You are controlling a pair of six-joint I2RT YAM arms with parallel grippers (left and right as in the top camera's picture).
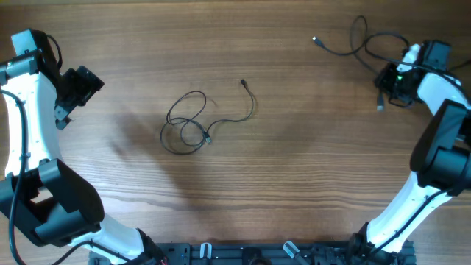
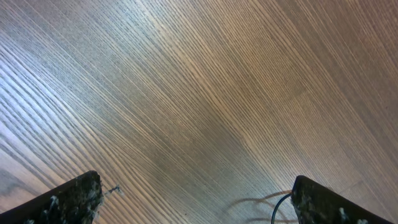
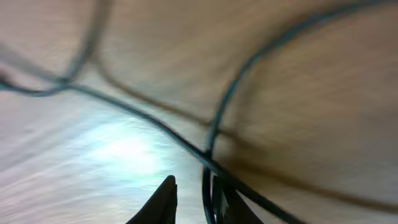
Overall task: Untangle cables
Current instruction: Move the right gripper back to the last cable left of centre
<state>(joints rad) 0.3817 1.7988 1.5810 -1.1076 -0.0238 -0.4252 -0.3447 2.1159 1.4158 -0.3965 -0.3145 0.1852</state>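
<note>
Logging overhead: looped cable [image 1: 193, 121] lies on the surface [image 1: 294, 169] left of centre, one plug end trailing to the far right of the loops. Second cable [image 1: 360, 46] sprawls at the far right corner, well apart from the first. Left wrist: left claw [image 2: 199, 199] stands wide apart over bare wood, holding nothing. Right wrist: blurred; right claw [image 3: 193, 199] fingers close together, a cable strand running between them; cannot tell whether it is pinched.

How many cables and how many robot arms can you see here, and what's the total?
Black cables: 2
Robot arms: 2
Total: 4
</note>
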